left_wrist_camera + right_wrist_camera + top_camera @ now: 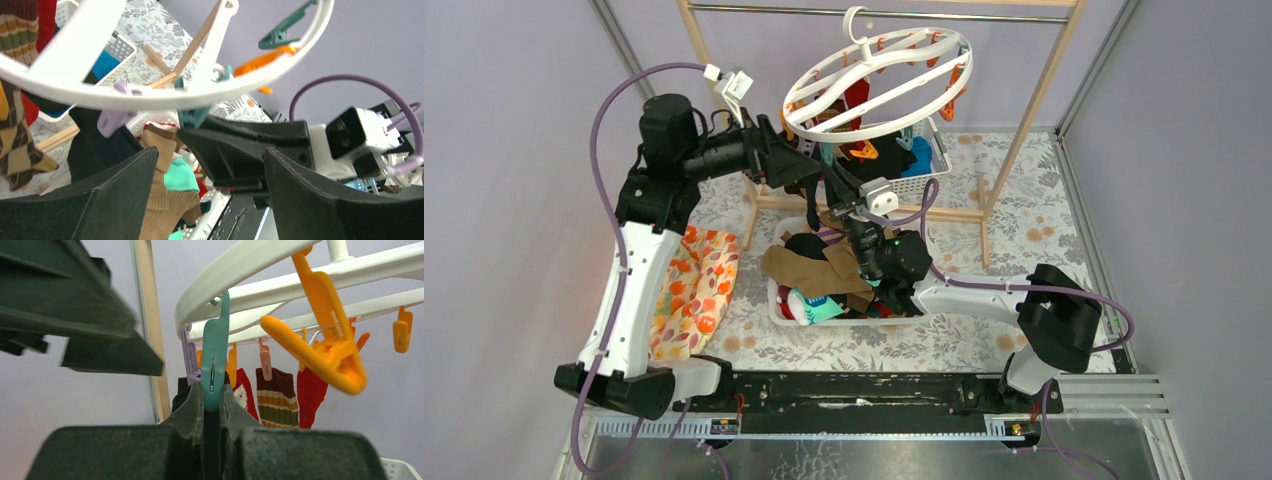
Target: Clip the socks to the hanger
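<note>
The white ring hanger hangs from the rail, tilted, with several socks clipped on: a striped sock, a red sock and a dark sock under a lilac clip. My right gripper reaches up from below. In its wrist view the right gripper is shut on the lower end of a teal clip, with a dark strip in the gap beneath. My left gripper stands open just under the ring, holding nothing. Loose tan-brown and mint-green socks lie below.
The loose socks fill a white lattice basket in front of the arms. A second basket stands behind under the hanger. The wooden rail frame spans the back. A leaf-patterned cloth lies beside the left arm.
</note>
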Controlling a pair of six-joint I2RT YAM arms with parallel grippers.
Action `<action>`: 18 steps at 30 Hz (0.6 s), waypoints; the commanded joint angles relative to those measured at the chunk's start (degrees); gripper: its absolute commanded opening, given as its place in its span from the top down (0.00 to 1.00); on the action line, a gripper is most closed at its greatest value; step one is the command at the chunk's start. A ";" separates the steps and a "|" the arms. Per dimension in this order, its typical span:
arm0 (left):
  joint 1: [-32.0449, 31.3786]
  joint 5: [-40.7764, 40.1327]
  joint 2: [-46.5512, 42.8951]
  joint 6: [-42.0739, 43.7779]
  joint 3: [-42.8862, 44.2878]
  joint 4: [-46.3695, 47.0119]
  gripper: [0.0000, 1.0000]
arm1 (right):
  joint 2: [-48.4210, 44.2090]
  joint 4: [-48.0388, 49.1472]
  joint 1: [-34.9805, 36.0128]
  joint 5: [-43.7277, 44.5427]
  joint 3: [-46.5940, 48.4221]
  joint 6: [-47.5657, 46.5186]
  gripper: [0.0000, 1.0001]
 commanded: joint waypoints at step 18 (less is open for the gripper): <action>-5.03 -2.95 7.36 -9.29 0.31 17.23 0.31 | -3.03 1.11 1.39 -0.83 -0.78 5.20 1.00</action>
